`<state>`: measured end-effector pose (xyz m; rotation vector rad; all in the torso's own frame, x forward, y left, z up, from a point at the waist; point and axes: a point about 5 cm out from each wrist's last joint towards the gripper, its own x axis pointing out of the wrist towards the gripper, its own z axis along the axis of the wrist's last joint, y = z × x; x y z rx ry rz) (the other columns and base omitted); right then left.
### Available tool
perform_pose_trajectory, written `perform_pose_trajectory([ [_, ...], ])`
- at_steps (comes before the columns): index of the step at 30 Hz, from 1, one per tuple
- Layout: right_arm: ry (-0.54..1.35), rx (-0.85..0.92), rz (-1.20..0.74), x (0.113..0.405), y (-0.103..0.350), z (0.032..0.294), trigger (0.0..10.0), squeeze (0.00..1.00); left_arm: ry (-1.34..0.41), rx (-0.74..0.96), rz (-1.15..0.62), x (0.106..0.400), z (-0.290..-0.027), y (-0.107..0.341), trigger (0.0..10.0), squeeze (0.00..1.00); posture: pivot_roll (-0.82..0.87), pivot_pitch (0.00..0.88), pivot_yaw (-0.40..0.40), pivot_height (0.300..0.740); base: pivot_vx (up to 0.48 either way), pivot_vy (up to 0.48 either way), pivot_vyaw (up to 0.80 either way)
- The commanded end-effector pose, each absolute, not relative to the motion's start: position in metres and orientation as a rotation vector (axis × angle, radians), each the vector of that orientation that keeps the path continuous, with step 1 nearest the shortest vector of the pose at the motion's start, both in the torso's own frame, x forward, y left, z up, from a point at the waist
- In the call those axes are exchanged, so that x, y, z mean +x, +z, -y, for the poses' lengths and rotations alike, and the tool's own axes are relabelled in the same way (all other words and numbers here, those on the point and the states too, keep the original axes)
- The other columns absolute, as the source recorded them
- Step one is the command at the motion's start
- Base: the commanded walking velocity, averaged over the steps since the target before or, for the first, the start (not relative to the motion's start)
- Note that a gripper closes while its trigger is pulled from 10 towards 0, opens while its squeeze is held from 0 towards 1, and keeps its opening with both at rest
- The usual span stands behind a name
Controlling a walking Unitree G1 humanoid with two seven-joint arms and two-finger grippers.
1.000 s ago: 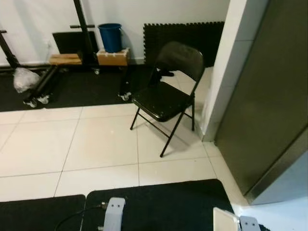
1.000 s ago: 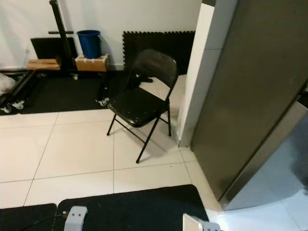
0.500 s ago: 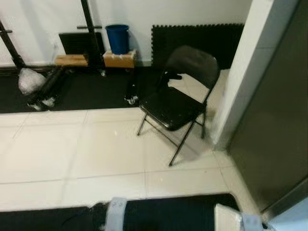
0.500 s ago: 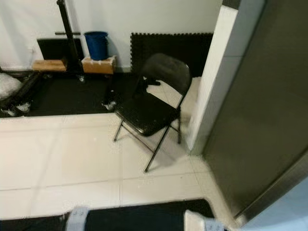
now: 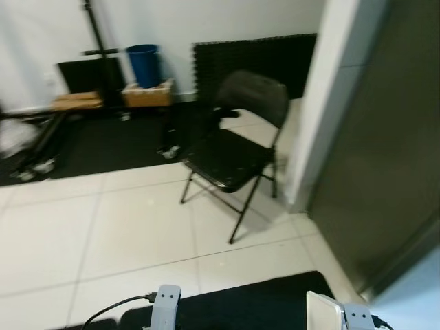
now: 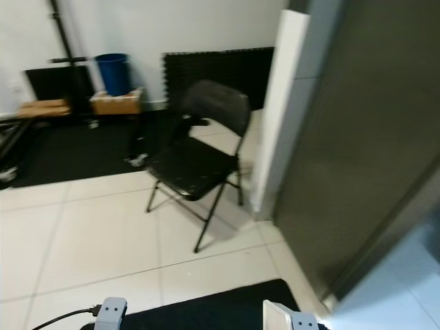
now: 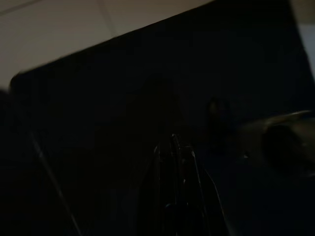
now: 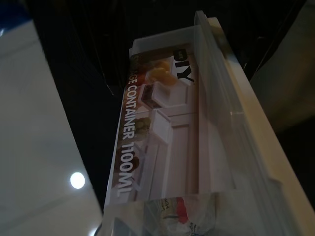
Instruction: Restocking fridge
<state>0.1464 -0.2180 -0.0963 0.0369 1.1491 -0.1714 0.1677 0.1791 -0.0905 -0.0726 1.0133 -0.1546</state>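
At my right gripper (image 8: 162, 216) I carry a clear storage container (image 8: 197, 142), its label reading 1100ML; what it holds is too blurred to tell, as are my finger positions. Far ahead stands a black folding chair (image 5: 237, 148), the steel fridge (image 5: 385, 158) right. My left gripper (image 7: 173, 147) hangs pinched together over the black mat (image 5: 261, 302).

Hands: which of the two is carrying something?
The right hand: its wrist view shows a clear plastic storage container with a printed label held along it. The left hand hangs over the dark mat with nothing in it.
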Motion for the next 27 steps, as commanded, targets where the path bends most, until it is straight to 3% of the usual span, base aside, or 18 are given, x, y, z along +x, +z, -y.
perform_pose_trajectory([
  [1, -0.175, 0.039, -1.139, 0.149, -0.095, 0.218, 10.0, 0.0, -0.149, -0.062, -1.019, 0.166, -0.183, -0.091, 10.0, 0.0, 0.05, 0.0, -0.004, 0.74, 0.0, 0.0, -0.79],
  [10, -0.171, 0.041, -1.142, 0.149, -0.096, 0.216, 10.0, 0.0, -0.149, -0.054, -1.013, 0.168, -0.185, -0.09, 10.0, 0.0, 0.08, 0.0, -0.012, 0.74, 0.0, 0.0, -0.79],
  [27, -0.17, 0.013, -1.131, 0.151, -0.093, 0.226, 10.0, 0.0, -0.149, -0.077, -1.011, 0.168, -0.177, -0.091, 10.0, 0.0, 0.11, 0.0, -0.087, 0.74, 0.0, 0.0, 0.0],
])
